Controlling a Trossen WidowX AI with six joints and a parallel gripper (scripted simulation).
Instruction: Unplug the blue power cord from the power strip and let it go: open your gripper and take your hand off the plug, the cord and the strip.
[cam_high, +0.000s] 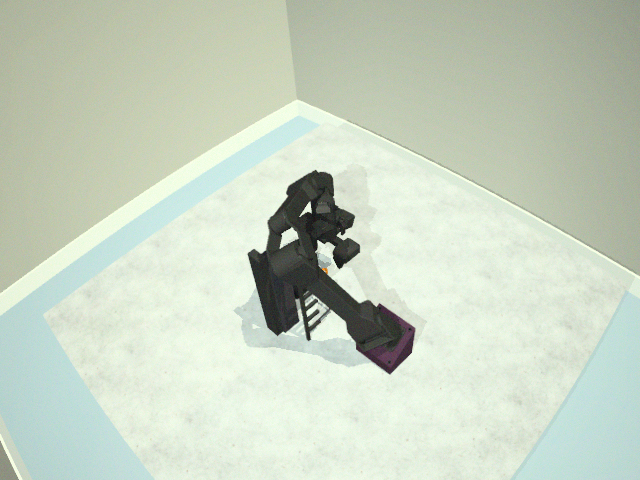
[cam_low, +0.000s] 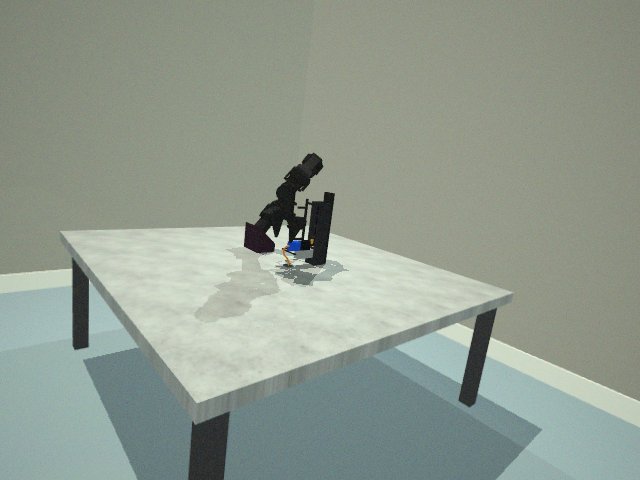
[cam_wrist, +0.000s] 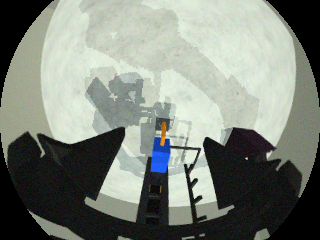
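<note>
The claw (cam_wrist: 160, 180) stands wide apart and holds nothing. The blue plug (cam_wrist: 160, 159) sits beyond its fingertips, at the end of the power strip (cam_wrist: 154, 202), low near the tabletop (cam_low: 361, 310). I would lift the claw straight away without brushing the plug.

Blue plug (cam_wrist: 160, 159), orange cord (cam_wrist: 162, 135), black strip (cam_low: 320, 227)
</note>
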